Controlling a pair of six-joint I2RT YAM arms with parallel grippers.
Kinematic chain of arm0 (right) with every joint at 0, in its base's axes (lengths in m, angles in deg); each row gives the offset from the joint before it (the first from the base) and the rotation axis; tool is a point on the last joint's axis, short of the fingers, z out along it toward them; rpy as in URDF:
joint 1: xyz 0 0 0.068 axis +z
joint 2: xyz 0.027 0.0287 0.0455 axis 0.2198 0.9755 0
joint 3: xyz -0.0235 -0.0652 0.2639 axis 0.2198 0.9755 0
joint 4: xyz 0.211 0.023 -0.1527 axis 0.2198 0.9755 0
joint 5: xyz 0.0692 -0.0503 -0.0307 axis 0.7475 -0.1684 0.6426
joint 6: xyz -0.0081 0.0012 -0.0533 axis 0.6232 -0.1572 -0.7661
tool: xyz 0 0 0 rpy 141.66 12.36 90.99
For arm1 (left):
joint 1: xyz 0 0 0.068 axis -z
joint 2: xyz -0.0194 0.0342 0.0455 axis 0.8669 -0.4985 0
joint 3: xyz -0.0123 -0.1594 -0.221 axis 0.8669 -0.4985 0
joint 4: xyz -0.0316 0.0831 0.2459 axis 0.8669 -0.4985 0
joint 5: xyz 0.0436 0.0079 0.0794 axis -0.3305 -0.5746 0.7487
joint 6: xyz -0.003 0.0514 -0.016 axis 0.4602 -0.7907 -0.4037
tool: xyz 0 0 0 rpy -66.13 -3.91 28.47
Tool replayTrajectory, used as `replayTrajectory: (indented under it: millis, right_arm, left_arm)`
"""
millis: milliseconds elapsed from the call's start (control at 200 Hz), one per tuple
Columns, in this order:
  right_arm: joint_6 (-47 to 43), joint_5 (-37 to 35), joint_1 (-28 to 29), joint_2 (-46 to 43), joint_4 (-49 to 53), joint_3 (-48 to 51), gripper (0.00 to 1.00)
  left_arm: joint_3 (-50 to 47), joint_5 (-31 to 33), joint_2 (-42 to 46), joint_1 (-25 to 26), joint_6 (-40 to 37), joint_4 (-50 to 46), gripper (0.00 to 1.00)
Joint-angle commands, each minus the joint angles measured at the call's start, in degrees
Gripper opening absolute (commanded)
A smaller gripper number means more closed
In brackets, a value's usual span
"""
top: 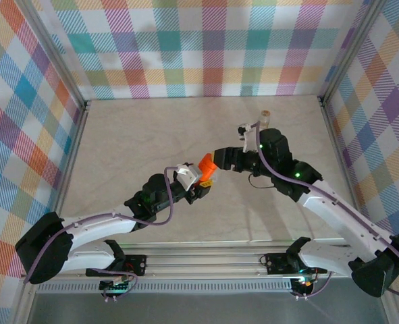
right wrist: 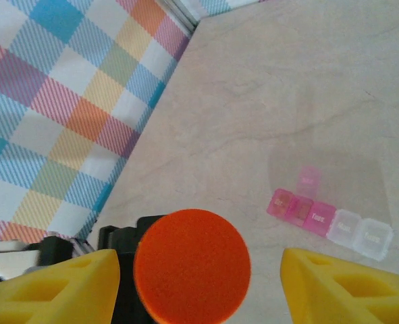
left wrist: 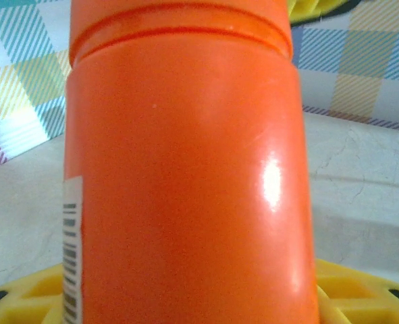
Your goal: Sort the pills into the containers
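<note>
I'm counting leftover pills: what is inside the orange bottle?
Its contents are hidden: the orange bottle has opaque walls, and its round cap is on, covering the mouth. Whether anything is inside cannot be seen.

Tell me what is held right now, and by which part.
The left gripper holds the orange bottle by its body, below the cap. The right gripper stands open around the cap, its fingers clear of it.

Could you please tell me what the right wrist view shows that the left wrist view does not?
Right wrist: the pill box lying on the table, and the orange bottle seen end-on, cap toward the camera. Left wrist: the bottle's side with its barcode label. Both: the orange bottle beside yellow fingers.
</note>
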Motion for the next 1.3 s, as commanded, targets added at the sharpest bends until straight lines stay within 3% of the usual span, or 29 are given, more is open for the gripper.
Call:
replayTrajectory:
  millis: [0,445,705,815,930,1140,1295]
  right_arm:
    - [1.5,-0.9,0.7,1.9,-3.9,0.4,0.65]
    - [2.2,3.4,2.4,7.4,-6.6,-0.8,0.60]
    - [-2.5,9.9,2.5,5.3,-10.9,1.3,0.37]
    - [-11.1,15.7,2.4,2.9,-12.3,2.4,0.32]
    - [-27.5,27.0,2.4,0.8,-10.6,2.1,0.32]
    - [-60.8,40.1,2.4,2.8,10.0,-5.1,0.33]
    - [-72.0,40.5,2.2,7.5,21.9,-13.0,0.36]
  left_arm:
    - [0.1,0.3,-0.8,0.6,1.2,3.7,0.13]
    - [0.3,0.6,-1.3,0.6,1.0,4.2,0.13]
    - [0.0,0.1,-0.6,0.5,1.1,4.0,0.13]
    - [-1.3,-3.1,1.7,-0.6,1.2,3.7,0.13]
    - [-2.4,-9.8,4.2,-3.4,1.1,2.0,0.14]
    - [-2.6,-24.2,8.1,-5.9,-1.1,-1.8,0.14]
    - [-2.3,-27.9,8.8,-6.0,-2.1,-3.3,0.12]
